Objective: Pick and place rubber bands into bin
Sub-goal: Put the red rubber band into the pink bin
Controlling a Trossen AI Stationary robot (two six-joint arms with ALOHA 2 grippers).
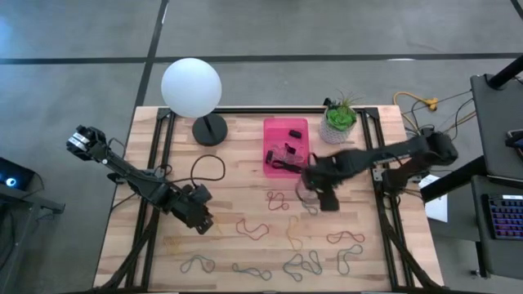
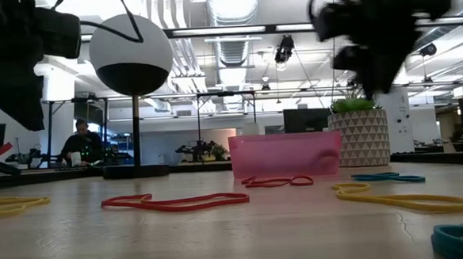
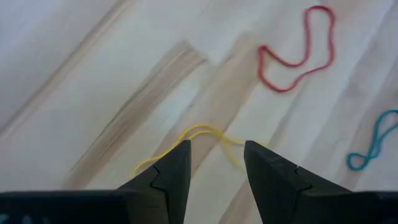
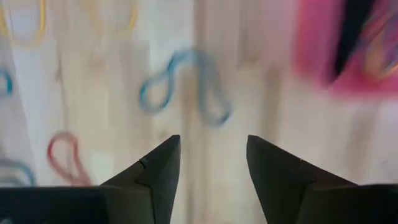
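The wooden table (image 1: pixel 245 188) fills the middle of the high view, and the pink bin (image 1: pixel 285 131) sits in its upper middle with a few bands already inside. Most rubber bands (image 1: pixel 302 263) lie scattered across the lower half of the table. The left gripper (image 1: pixel 202 219) is at the lower left of the table, fingers spread apart and holding nothing. A thin yellow band (image 3: pixel 205 134) lies right at its fingertips, stretched crosswise between them. The right gripper (image 1: pixel 325 196) hangs just below the bin, also spread and empty, with a blue-green band (image 4: pixel 186 84) a little ahead. The left arm looks nearest to a grab.
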